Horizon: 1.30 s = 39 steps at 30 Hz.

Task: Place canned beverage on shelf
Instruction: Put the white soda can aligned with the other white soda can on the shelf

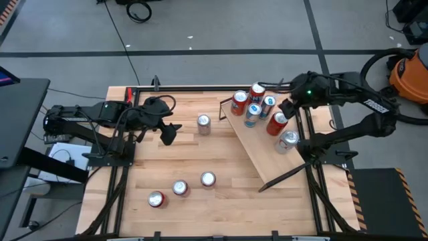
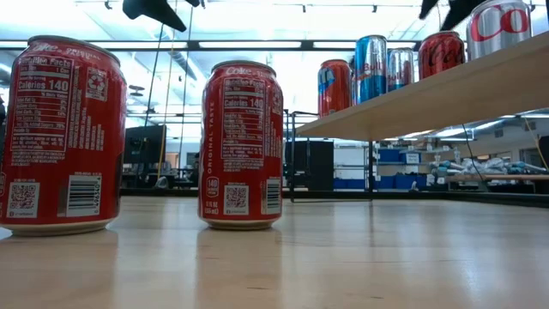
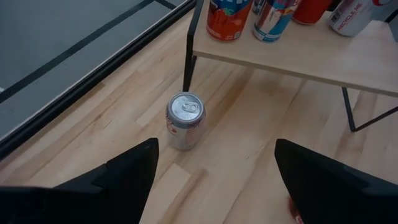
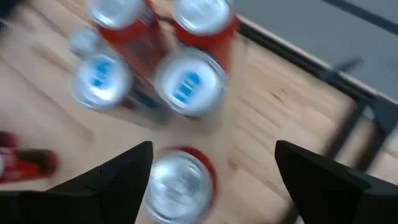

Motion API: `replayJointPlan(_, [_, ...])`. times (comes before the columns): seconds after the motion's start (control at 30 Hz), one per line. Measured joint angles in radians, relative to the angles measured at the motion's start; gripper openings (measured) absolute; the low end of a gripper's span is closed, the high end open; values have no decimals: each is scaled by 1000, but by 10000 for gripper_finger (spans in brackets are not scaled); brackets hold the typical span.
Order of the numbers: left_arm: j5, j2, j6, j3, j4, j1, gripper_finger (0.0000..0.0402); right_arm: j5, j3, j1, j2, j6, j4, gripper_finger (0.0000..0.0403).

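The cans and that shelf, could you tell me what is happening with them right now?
The robot is stocking cans onto the wooden shelf. Six cans already stand on it. The right gripper hovers open over them, holding nothing. The left gripper, also open and empty, faces a lone silver can on the table. Three more cans wait near the table's front edge.

orange vacuum (image 1: 410, 73), black cable (image 1: 139, 11), laptop (image 1: 7, 75), grey floor (image 1: 221, 27)

Five blurred can tops (image 4: 189, 81) on the wooden shelf (image 4: 280, 106) (tool (image 4: 211, 180) fingers spread above).
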Motion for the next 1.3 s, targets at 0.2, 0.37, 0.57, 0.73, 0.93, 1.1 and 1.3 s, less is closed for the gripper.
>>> replayJointPlan(0.2, [51, 39, -48, 0, 14, 3, 331, 56, 41, 39, 2, -90, 215, 348])
replayJointPlan(0.37, [137, 149, -10, -1, 23, 4, 331, 103, 49, 93, 6, -249, 454, 348])
replayJointPlan(0.57, [226, 267, 65, -1, 85, 44, 331, -44, 49, 120, 66, -358, 598, 348])
replayJointPlan(0.73, [321, 332, 149, -1, 163, 130, 331, -81, 48, 147, 137, -371, 574, 348])
replayJointPlan(0.93, [357, 378, 322, -1, 260, 242, 331, -36, 48, 215, 190, -460, 568, 348])
replayJointPlan(1.1, [369, 414, 509, 0, 305, 314, 331, 63, 48, 268, 195, -489, 584, 348])
replayJointPlan(1.3, [392, 482, 636, 0, 346, 372, 331, 82, 48, 286, 183, -503, 604, 348])
